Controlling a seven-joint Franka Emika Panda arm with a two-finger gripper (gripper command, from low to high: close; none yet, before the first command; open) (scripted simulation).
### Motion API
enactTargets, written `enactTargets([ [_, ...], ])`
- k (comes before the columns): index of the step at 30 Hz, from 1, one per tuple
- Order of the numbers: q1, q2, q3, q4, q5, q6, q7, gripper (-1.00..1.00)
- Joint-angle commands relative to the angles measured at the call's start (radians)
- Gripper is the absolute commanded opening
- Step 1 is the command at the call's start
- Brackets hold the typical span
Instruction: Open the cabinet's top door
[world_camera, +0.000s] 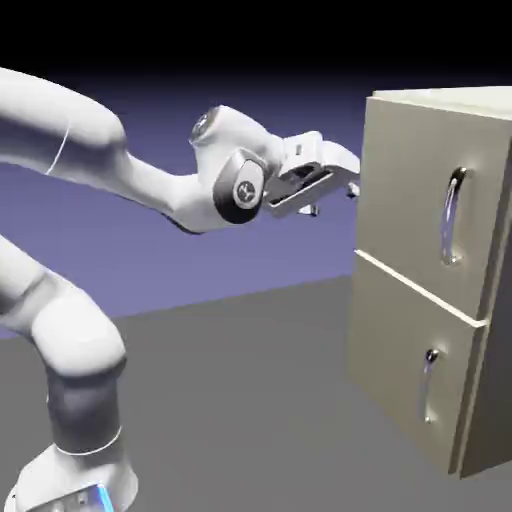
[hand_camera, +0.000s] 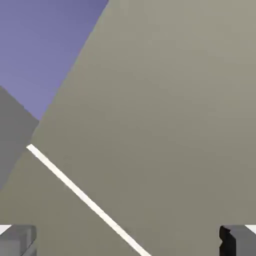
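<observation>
A computer-rendered robot scene, a bare simulated test space
The surroundings are plain rendering: in the exterior view a flat blue-violet backdrop (world_camera: 290, 262) fades to black at the top and meets a smooth, unmarked grey ground (world_camera: 230, 400) along a straight, slanting edge. A white jointed robot arm (world_camera: 75, 335) rises at the exterior view's left, and a boxy beige cabinet (world_camera: 430, 200), two front panels stacked with metal handles, stands at the exterior view's right. Their surfaces are clean and evenly shaded. The hand view shows the same flat violet and grey beside plain beige panelling.
</observation>
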Motion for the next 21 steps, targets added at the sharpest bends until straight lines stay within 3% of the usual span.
enactTargets([
  [1,0.016,-0.008,-0.019,0.008,-0.044,-0.001,-0.019,1.0],
  [21,0.328,-0.172,-0.392,0.175,-0.913,-0.023,-0.388,1.0],
])
